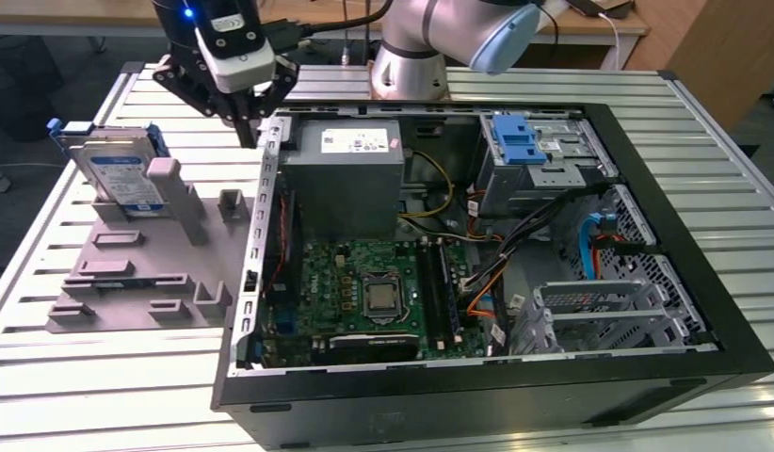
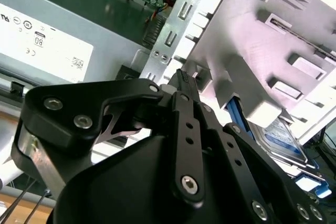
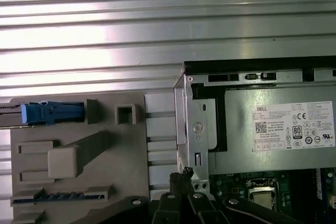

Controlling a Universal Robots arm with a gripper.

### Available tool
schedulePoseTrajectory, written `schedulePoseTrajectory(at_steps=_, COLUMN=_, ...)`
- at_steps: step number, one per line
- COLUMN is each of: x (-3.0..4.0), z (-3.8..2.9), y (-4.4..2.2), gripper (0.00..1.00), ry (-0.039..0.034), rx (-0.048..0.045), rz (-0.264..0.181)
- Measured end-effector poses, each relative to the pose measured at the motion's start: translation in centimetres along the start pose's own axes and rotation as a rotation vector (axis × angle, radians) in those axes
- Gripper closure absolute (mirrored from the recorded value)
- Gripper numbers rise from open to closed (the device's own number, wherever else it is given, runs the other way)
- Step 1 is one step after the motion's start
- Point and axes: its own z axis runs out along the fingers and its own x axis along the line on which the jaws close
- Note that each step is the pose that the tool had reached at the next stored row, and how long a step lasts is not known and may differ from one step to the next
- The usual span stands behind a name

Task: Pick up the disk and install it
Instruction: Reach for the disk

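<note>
Fingers (image 1: 248, 130) are sitting together, empty, just beside the case (image 1: 271, 188) wall; the disk (image 1: 120, 174) is standing apart from them in its holder (image 1: 149, 273). Advisable: parting them squarely over its upper edge.

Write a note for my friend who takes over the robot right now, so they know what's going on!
The end effector is shut and holds nothing. It hovers at the wall of the open black computer case, near the corner beside the grey plastic holder.
The flat silver metal hard drive, in its blue bracket, stands upright in that holder. It is on the exterior view's left of the case, apart from the end effector.
Done: nothing that shows.
Left: the hard drive is not yet picked up and not yet installed.
</note>
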Motion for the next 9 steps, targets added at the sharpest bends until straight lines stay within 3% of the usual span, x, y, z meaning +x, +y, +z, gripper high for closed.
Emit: schedulePoseTrajectory(at_steps=9, x=0.8, z=-0.12, y=0.33, gripper=0.89, ry=0.0, rx=-0.0003, rz=0.0)
